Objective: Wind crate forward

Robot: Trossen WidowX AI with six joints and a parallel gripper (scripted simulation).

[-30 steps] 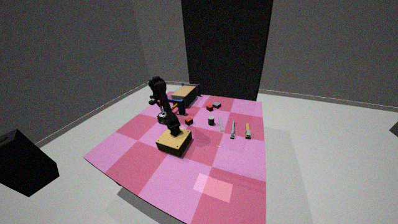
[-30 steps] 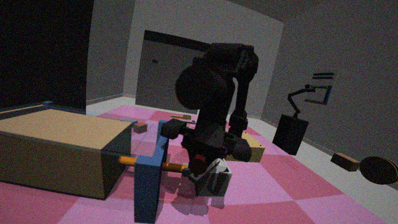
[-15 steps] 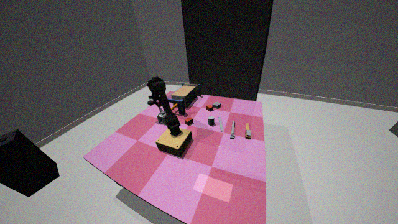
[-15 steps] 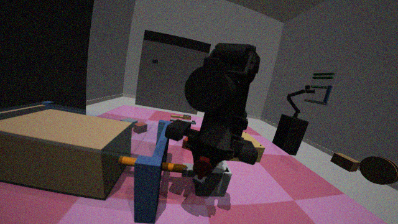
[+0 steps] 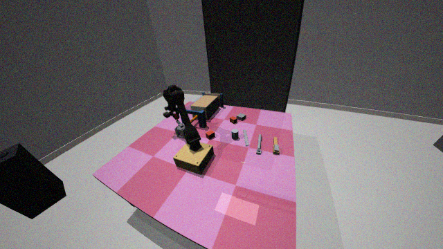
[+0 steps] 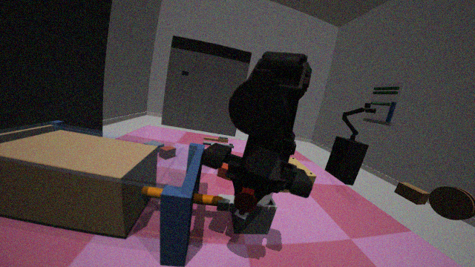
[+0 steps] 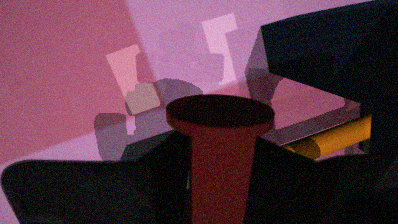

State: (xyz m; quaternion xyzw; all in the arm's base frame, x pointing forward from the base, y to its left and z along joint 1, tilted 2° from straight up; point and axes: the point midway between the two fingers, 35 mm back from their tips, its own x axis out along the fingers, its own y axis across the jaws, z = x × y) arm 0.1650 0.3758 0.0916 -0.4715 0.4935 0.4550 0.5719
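The tan crate [image 5: 207,101] [image 6: 59,185] sits flat inside the clear-panelled cubby. A gap shows between its front and the blue frame [image 5: 202,121] [image 6: 177,222] at the mouth. An orange strap [image 6: 151,191] [image 7: 345,137] runs from the crate through the frame to the grey winch [image 5: 180,131] [image 6: 256,223]. My gripper [image 6: 246,198] [image 7: 208,132] is shut on the red grip of the winch handle, low over the winch. The handle's grey arm [image 6: 242,214] is at the winch top. Its key and the round hole are hidden.
Red blocks [image 5: 210,134] [image 5: 233,120], a grey block [image 5: 241,117] and a grey cylinder [image 5: 234,134] stand right of the arm. Beyond them lie a flat strip [image 5: 246,137], a grey wrench-like tool [image 5: 259,144] and a yellow-handled tool [image 5: 275,145]. The blue frame stands close beside the gripper.
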